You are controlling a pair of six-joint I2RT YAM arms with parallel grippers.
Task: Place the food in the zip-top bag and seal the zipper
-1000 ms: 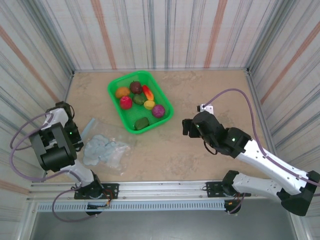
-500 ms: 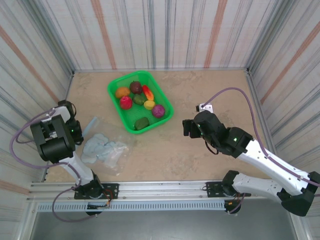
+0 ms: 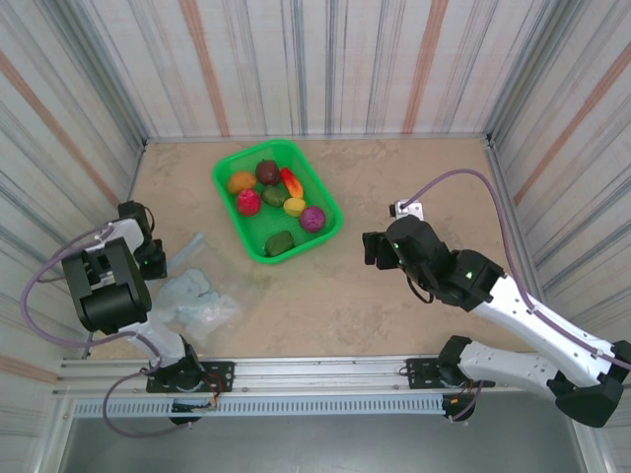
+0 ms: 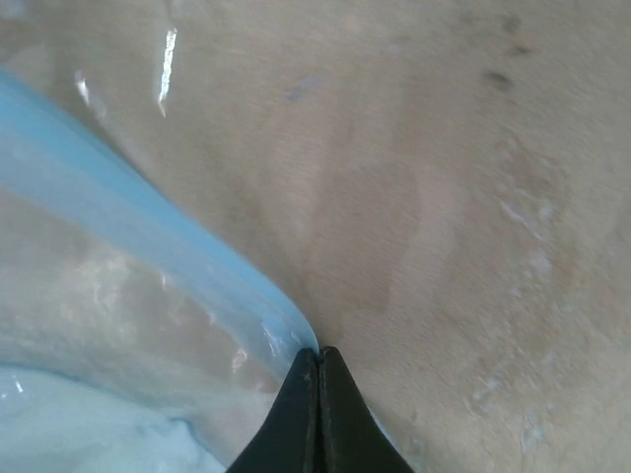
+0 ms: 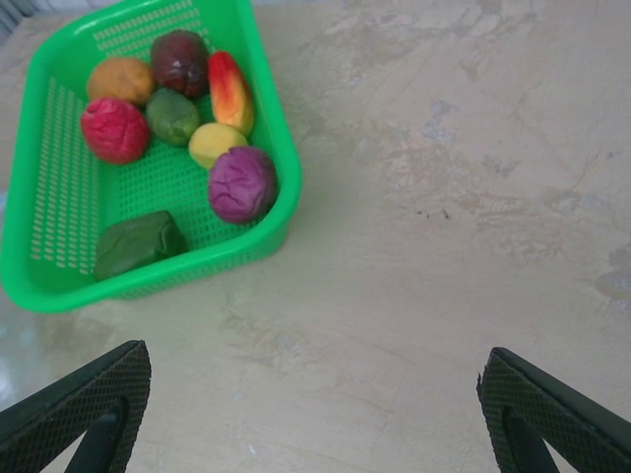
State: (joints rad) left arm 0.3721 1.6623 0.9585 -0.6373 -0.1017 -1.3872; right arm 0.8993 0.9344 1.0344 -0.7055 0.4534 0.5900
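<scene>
The left fingers (image 4: 294, 419) pinch shut on the zipper's (image 4: 148, 236) very end, the zip-top bag (image 3: 197, 301) crumpled on the surface (image 3: 325, 296) beside them. The right fingers (image 5: 79, 399) stand apart, empty. The food (image 5: 242, 183) sits beyond in the green basket (image 5: 276, 212). So thin a hold could slip free.

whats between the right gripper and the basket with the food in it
Bare table. In the right wrist view nothing lies between the open right gripper and the green basket holding the food.

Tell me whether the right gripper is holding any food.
No, the right gripper is open and empty; the food lies in the green basket.
</scene>
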